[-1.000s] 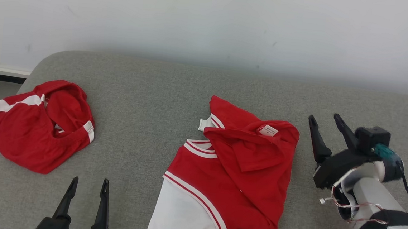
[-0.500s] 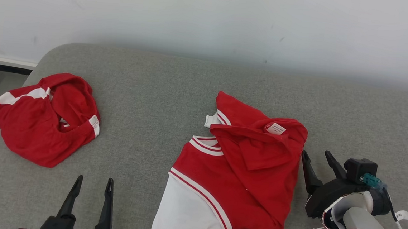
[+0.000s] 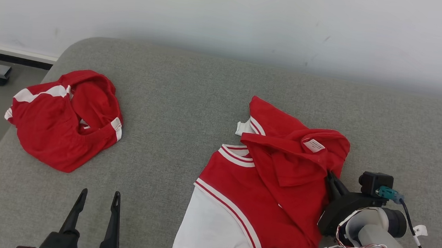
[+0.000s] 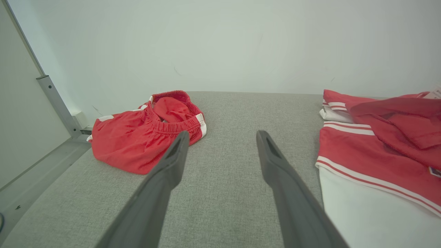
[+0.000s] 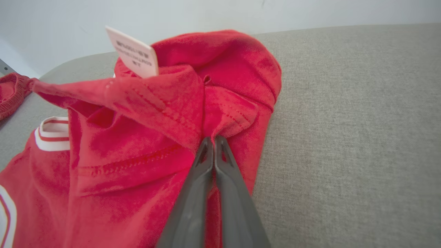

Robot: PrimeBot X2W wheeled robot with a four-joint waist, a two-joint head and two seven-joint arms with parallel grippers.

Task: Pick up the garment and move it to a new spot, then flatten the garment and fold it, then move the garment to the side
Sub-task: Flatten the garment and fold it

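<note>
The shirt (image 3: 263, 189) lies crumpled on the grey upholstered surface (image 3: 176, 97), right of centre in the head view and reaching its near edge. It is mostly red, with a white panel at the near end and white bands edged with thin red stripes. The top part is folded over on itself, with a small white label (image 3: 313, 145) turned outward on the fold. The right gripper (image 5: 213, 141) has its fingers pressed together on a gather of red cloth at the shirt's right edge, just below the label. The left gripper (image 3: 100, 193) hovers near the front edge with its fingers spread and nothing between them. A pair of red shorts (image 3: 61, 128) with white trim lies well apart to the left.
</note>
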